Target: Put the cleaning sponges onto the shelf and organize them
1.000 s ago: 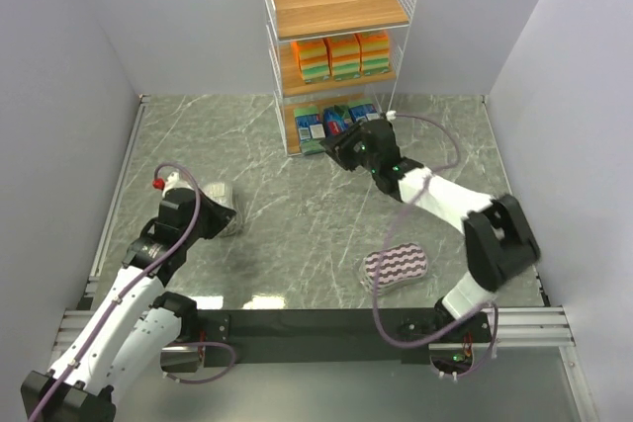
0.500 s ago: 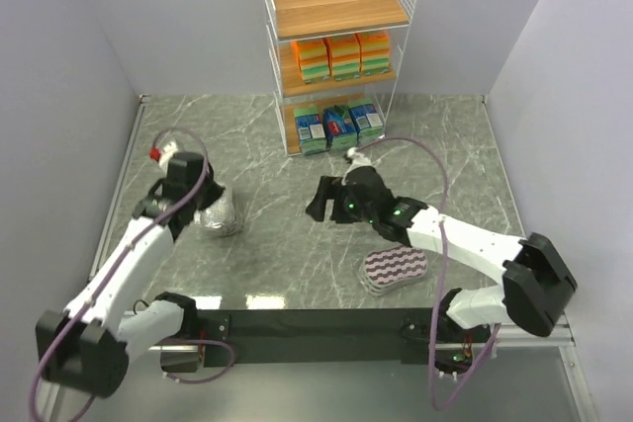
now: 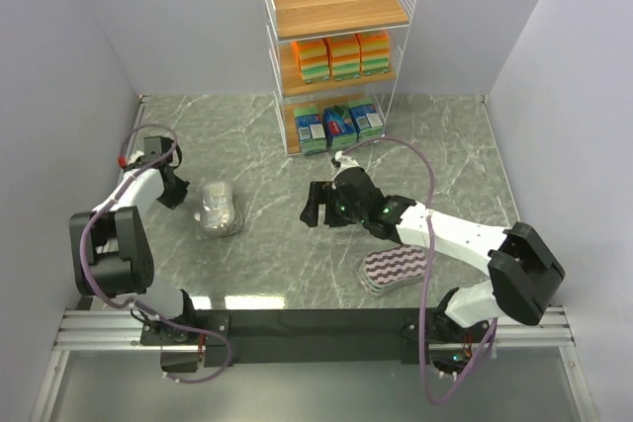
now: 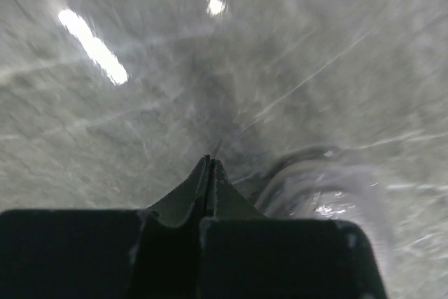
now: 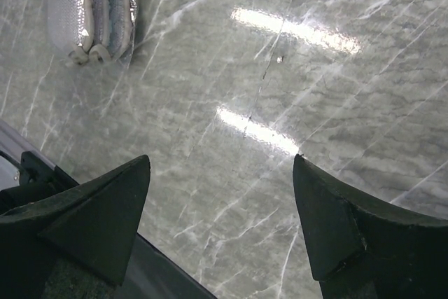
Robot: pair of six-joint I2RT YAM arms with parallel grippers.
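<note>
- Sitting on the middle tier of the shelf [image 3: 336, 5] are three orange-yellow packs [image 3: 343, 56], side by side in a row.
- On the bottom tier, three blue-green packs [image 3: 338, 126] stand side by side, labels facing out.
- The shelf itself stands at the far edge of the table [image 3: 445, 145], against the back wall.
- Two packs lie on the table, not on the shelf. The silvery-grey pack [image 3: 219, 209] is left of centre, well apart from the rack. The purple-white striped pack [image 3: 395, 269] is near the front edge, right of centre.
- The left gripper [image 4: 209, 162] has its fingers pressed together with no gap and nothing between them. Its tips point down at the marble just beside the silvery-grey pack, on that pack's left as seen from above. The left wrist view is blurred, and the pack shows there only as a shiny shape at the lower right.
- The right gripper [image 5: 222, 162] is spread wide and holds nothing; bare marble fills the space between its fingers. It hovers over the middle of the table, between the two loose packs and in front of the shelf. Its wrist view catches the silvery-grey pack at the upper left corner.
- A purple cable [image 3: 427, 170] loops over the right arm.
</note>
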